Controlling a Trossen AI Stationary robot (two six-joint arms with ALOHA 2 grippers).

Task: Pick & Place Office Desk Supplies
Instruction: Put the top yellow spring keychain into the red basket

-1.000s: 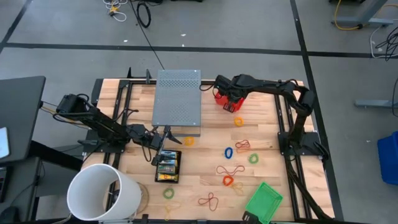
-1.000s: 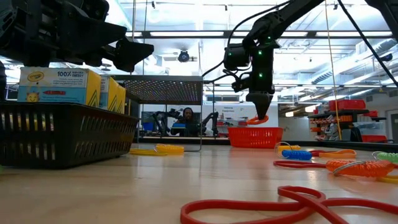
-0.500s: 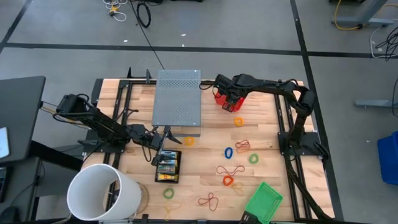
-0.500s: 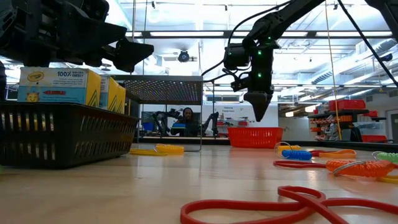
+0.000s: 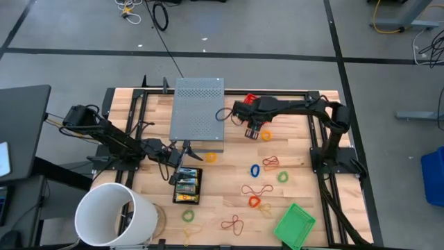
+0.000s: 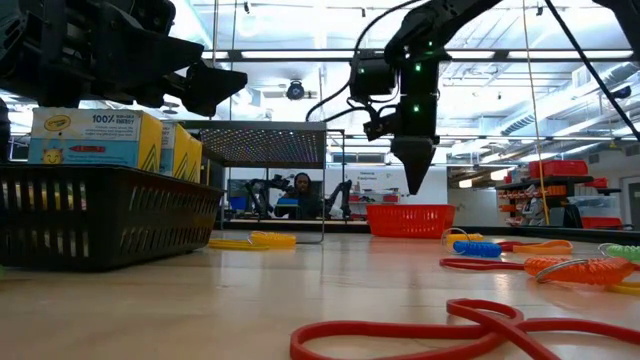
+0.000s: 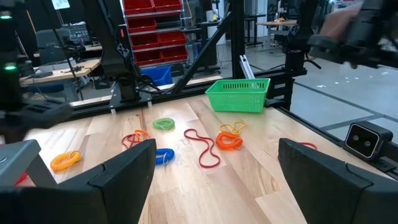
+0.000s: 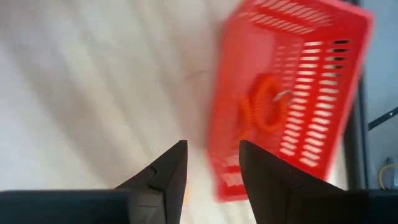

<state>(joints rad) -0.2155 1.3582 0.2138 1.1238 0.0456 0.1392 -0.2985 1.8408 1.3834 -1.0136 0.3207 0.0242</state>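
Wooden slats form the table top (image 5: 298,156), which sits inside a black frame on a grey workshop floor.

Supplies on the table:
- Yellow-and-green crayon boxes (image 6: 95,137) stand upright in a black basket (image 5: 187,185) near the table's front left. In the low view the boxes rise above the basket's rim.
- Rubber bands (image 5: 258,189) lie scattered over the right half of the table in red, orange, blue and green. One orange band (image 5: 267,135) lies just beside the right gripper; a blue band (image 5: 254,169) lies nearer the middle.
- An orange coiled band (image 8: 266,107) lies inside a red basket (image 8: 292,74) at the far edge of the table.

Right gripper (image 5: 254,131): it hangs above the table, beside the red basket and apart from it. Its two fingers (image 8: 165,171) stand a little apart with nothing between them; the grip is released.

Left gripper (image 5: 186,150): it hovers over the near left of the table, just behind the black basket. Its fingers (image 7: 121,171) are spread wide and hold nothing.

Other items:
- A grey perforated metal box (image 5: 198,114) stands at the far middle of the table.
- A green basket (image 5: 294,224) sits at the front right corner.
- A large white bucket (image 5: 114,215) stands at the front left corner.
- A person (image 6: 300,192) shows in the room beyond the table.
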